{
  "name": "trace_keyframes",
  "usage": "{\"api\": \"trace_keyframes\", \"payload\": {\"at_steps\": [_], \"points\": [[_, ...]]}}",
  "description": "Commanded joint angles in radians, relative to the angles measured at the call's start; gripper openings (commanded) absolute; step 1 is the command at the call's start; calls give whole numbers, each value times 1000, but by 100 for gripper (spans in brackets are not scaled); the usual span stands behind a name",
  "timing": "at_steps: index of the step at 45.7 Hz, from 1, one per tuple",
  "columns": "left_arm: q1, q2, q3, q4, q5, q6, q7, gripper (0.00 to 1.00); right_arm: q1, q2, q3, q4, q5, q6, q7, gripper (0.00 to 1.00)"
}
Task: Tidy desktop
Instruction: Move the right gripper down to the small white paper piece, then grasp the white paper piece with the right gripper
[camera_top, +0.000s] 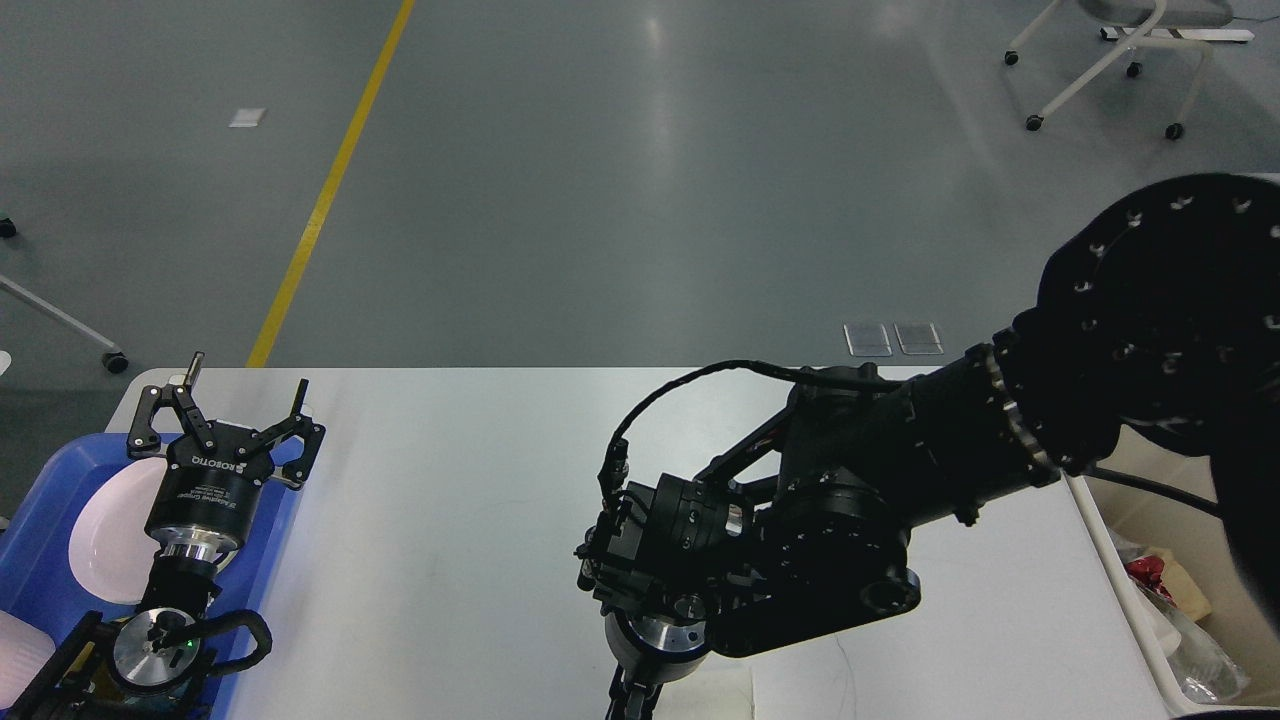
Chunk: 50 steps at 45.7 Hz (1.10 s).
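Head view shows the left gripper (225, 400) over the far end of the blue tray (45, 590), its fingers (160, 405) spread wide apart and holding nothing, touching nothing that can be seen. Below it in the tray lies a white plate (105, 540), partly covered by the arm.

Right of the tray, the right arm (900, 490) reaches across the worktop (450, 520) from the right side and bends down toward the near edge. The right gripper (632, 700) points straight down at that edge, just beside a pale paper square (715, 695). Only the dark base of its fingers shows above the bottom border, so I cannot tell whether they are spread or pressed together, nor whether they touch the paper.

The worktop is the wide white surface that lies between the tray and a cream bin (1175, 560). Its long axis runs left to right, away from the tray toward the bin, with rounded far corners. The tray overlaps its left end; the bin stands at its right end and holds crumpled wrappers (1165, 590). Beyond the worktop, grey floor carries a yellow line (330, 185).
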Motion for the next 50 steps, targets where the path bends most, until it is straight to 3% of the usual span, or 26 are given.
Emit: {"api": "trace_keyframes", "payload": {"at_steps": [1, 24, 43, 47, 50], "points": [[0, 0, 0, 0, 0, 0, 0, 96, -88, 19, -48, -38, -58, -28, -6, 97], [0, 0, 0, 0, 0, 0, 0, 96, -337, 25, -172, -214, -314, -96, -8, 98], [0, 0, -2, 0, 0, 0, -1, 96, -374, 25, -247, -233, -306, -108, -9, 97], [0, 0, 0, 0, 0, 0, -1, 96, -374, 25, -247, -237, -299, -120, -11, 85], [0, 0, 0, 0, 0, 0, 0, 96, -371, 25, -246, -242, -294, -131, -11, 65]]}}
